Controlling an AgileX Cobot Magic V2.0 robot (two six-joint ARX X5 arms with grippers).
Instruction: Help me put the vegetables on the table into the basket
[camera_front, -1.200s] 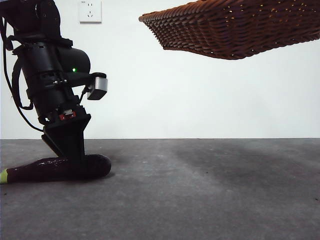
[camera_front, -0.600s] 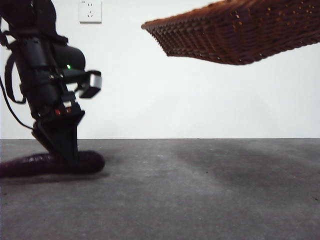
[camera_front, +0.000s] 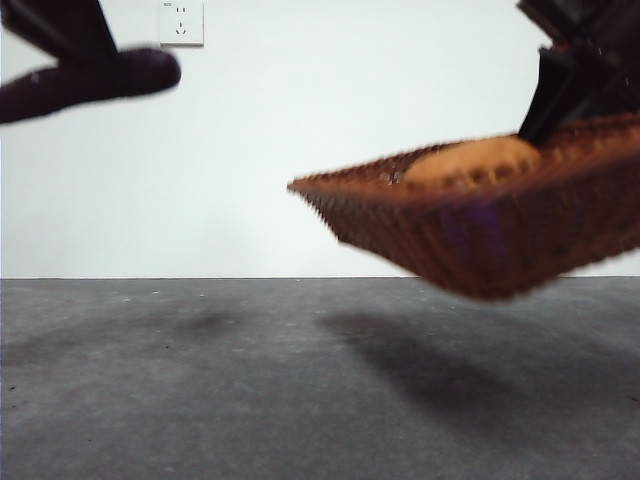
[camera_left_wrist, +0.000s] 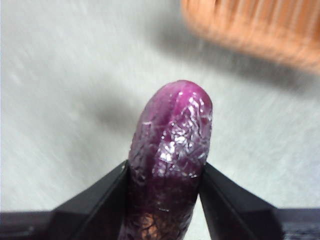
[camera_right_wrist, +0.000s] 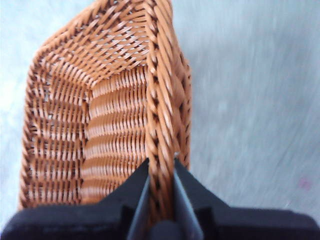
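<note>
A glossy dark-purple eggplant (camera_front: 95, 80) hangs high at the left, well above the table (camera_front: 200, 380). My left gripper (camera_front: 70, 45) is shut on it; the left wrist view shows the jaws (camera_left_wrist: 165, 172) clamped on both sides of the eggplant (camera_left_wrist: 172, 130). The brown wicker basket (camera_front: 480, 225) hangs tilted low over the table at the right. My right gripper (camera_front: 540, 125) is shut on its rim (camera_right_wrist: 161, 170). The part of the basket floor (camera_right_wrist: 115, 115) that shows is bare. An orange-brown patch (camera_front: 470, 160) shows above the rim; it is a potato. The corn is out of view.
A white wall socket (camera_front: 180, 22) is on the back wall. The basket's edge (camera_left_wrist: 260, 25) shows blurred beyond the eggplant in the left wrist view. The basket's shadow (camera_front: 430, 360) falls on the table under it.
The left gripper has lifted the eggplant off the table to the top left. The basket has come down from the top right and tilted, and the right arm now shows.
</note>
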